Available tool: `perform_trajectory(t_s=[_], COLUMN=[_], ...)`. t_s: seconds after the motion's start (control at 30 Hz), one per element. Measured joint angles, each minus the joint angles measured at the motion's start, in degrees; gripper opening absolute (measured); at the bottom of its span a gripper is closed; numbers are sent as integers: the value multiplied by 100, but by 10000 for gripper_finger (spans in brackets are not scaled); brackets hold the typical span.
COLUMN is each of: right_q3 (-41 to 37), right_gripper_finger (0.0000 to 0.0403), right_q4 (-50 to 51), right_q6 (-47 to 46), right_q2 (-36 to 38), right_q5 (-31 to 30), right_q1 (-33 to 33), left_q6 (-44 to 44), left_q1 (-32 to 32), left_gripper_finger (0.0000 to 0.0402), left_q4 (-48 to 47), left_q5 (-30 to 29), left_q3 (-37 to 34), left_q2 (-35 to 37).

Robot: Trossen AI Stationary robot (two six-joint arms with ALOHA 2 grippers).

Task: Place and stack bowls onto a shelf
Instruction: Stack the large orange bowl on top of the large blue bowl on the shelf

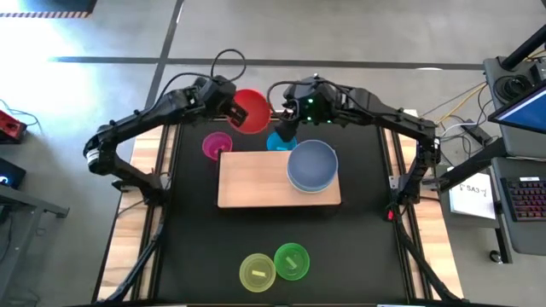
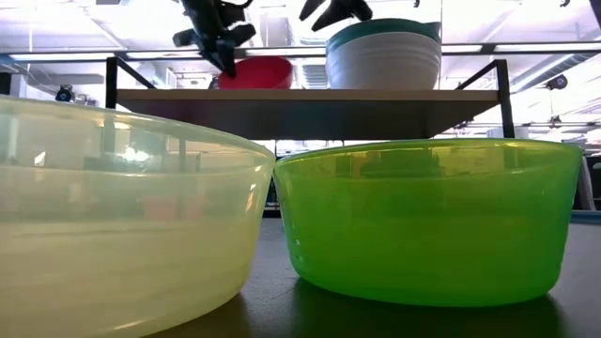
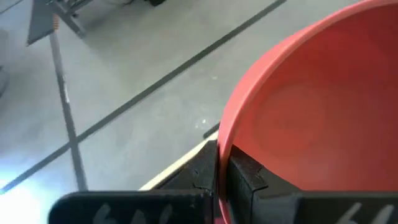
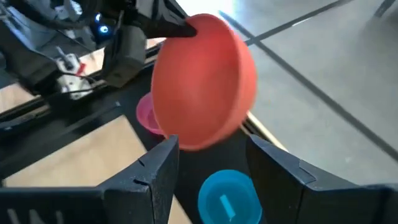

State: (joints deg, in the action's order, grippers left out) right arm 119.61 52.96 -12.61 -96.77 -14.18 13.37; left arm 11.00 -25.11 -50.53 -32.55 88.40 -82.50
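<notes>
My left gripper [image 1: 232, 108] is shut on a red bowl [image 1: 251, 112], held in the air beyond the far edge of the pale wood shelf [image 1: 256, 183]. My right gripper [image 4: 211, 162] stands open just right of the red bowl [image 4: 202, 81], above a cyan bowl [image 4: 227, 196], and touches nothing. A magenta bowl [image 1: 217, 145] rests on the mat by the shelf's far left corner. A stack of bowls with a slate-blue one [image 1: 312, 165] on top stands on the shelf's right end. In the low view the stack [image 2: 383, 56] shows a white bowl with a teal rim above it. My left gripper pinches the red bowl's rim [image 3: 222, 146], one finger [image 3: 245, 174] inside the bowl and the other outside it. The fingers come from the table's left, slanting down. The bowl is lifted clear and tilted, its open side turned toward my right gripper.
A yellow-green bowl [image 1: 258, 272] and a bright green bowl [image 1: 292, 260] stand side by side on the black mat near the front edge. The shelf's left and middle [image 1: 247, 179] are bare wood. Desks and cables lie off the table's right side.
</notes>
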Motion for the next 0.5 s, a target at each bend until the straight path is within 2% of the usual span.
perform_trajectory(t_s=[0.17,0.5], right_q3=[-1,-2], right_gripper_finger=[174,175], right_q4=[-99,-147], right_q6=[295,626], right_q2=[-217,-219], right_q5=[-218,-518], right_q1=[89,389], left_q6=[-152,-339], left_q1=[-82,-93], left_gripper_finger=[0,0], left_q4=[685,853], left_q5=[668,819], left_q3=[0,0], left_q2=[-110,-112])
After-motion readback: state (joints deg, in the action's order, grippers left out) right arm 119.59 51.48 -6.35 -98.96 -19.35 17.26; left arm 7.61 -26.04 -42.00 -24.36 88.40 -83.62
